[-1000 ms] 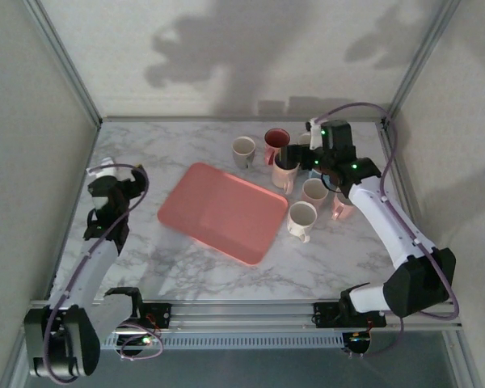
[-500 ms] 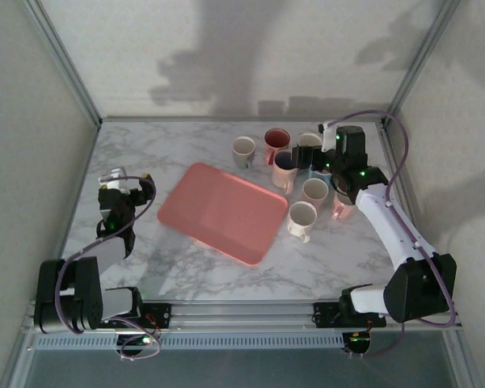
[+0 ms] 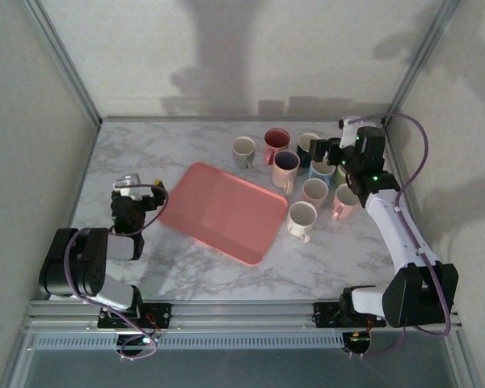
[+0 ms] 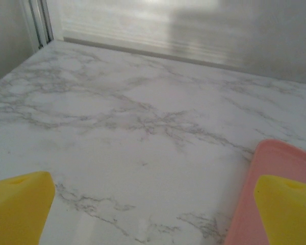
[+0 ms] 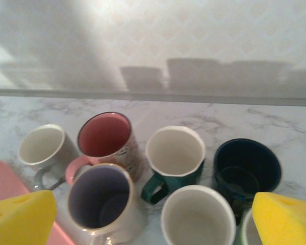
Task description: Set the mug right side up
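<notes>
Several mugs stand clustered at the back right of the marble table, all with their mouths up. Among them are a purple-lined mug [image 3: 285,166] [image 5: 99,196], a pink-lined mug [image 5: 104,135], a green mug with a white inside [image 5: 175,150], a dark blue mug [image 5: 247,166] and a grey-white mug [image 5: 41,145]. My right gripper [image 3: 323,152] [image 5: 153,204] hovers open above the cluster, holding nothing. Far from the mugs, my left gripper [image 3: 141,198] [image 4: 155,184] is open and low over bare marble, beside the tray's left edge.
A pink tray [image 3: 222,212] [image 4: 275,163] lies in the middle of the table, its corner [image 5: 5,178] close to the purple-lined mug. Three more mugs [image 3: 314,191] stand nearer the front of the cluster. Metal frame posts and walls border the table.
My right gripper drew back to the right from the purple-lined mug, which now stands free and upright. My left arm folded back, bringing its gripper nearer the tray's left edge.
</notes>
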Robot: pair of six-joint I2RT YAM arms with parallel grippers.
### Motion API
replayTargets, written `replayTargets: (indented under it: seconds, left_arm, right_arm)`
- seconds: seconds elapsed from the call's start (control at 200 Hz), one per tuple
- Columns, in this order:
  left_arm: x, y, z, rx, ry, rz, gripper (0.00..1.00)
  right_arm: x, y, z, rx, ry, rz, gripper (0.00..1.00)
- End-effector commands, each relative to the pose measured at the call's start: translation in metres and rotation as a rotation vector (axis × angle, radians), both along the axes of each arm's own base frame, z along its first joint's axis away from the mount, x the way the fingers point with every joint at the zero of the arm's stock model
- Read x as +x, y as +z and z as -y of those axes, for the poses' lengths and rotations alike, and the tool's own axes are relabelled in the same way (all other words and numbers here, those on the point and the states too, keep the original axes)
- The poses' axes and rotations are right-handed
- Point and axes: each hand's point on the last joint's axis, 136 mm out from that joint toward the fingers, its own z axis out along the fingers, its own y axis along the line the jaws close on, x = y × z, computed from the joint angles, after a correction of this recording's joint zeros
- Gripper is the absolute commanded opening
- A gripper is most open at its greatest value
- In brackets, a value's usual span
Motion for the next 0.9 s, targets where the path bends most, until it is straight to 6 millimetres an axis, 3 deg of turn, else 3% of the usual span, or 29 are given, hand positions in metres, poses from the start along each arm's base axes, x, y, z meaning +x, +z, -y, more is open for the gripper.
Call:
replayTargets:
  seconds: [0.0, 0.371, 0.896]
  left_arm:
    - [-0.002, 0.012, -0.007, 0.007, 0.042, 0.073, 1.0]
    - [-0.002, 0.011, -0.015, -0.003, 0.094, 0.071, 1.0]
    - [-0.003, 0.011, -0.015, -0.001, 0.096, 0.072, 0.99]
  right_arm:
    - [0.003, 0.004, 0.021, -0.018, -0.064, 0.051, 0.99]
    - [-0.012, -0.041, 0.052, -0.152, -0.165, 0.062, 0.99]
    - [-0.031, -0.107, 0.044, -0.084, -0.138, 0.069, 0.99]
